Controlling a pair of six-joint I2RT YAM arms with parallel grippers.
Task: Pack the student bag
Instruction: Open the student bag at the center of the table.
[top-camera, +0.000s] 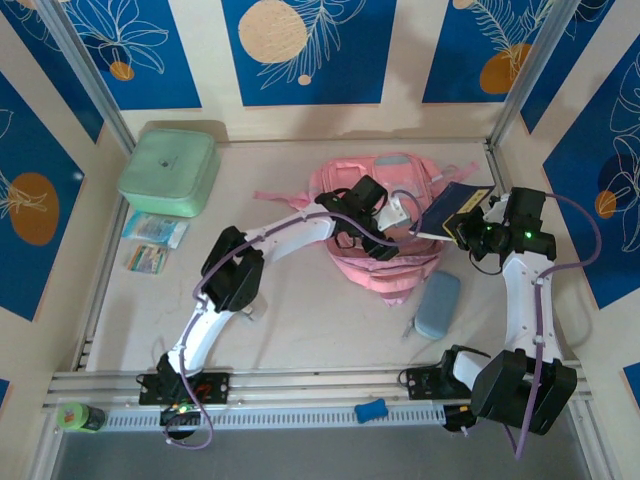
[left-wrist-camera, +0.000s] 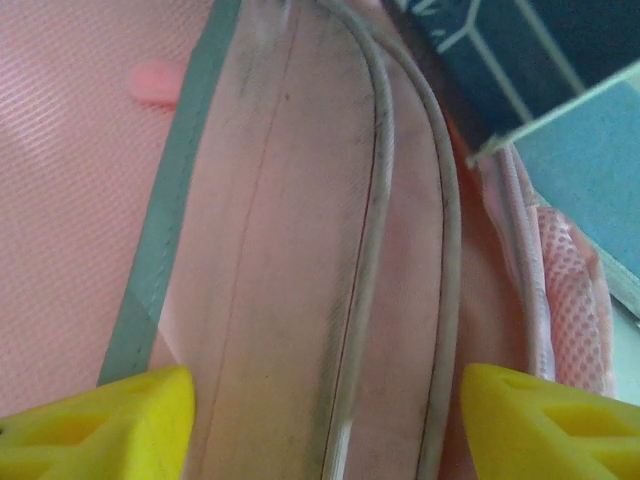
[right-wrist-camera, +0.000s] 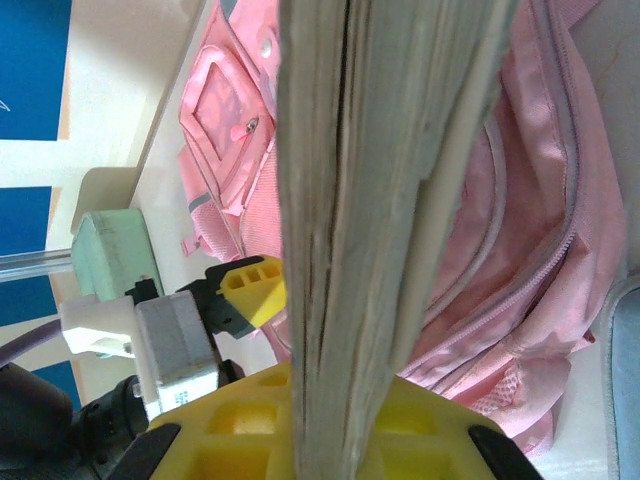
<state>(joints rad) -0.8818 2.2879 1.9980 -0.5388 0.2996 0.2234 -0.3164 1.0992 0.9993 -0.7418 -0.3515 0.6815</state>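
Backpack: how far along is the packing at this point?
Done: little; whether anything is inside the backpack can't be told. In hand: the right gripper is shut on a blue book at the backpack's edge; the left gripper hangs open over the fabric. Left: book goes in; pencil case, green box and two packets lie outside.

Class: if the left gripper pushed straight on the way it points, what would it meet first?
Most likely the student bag: its pink fabric lies straight ahead of the left gripper, between the open jaws, though depth is unclear.
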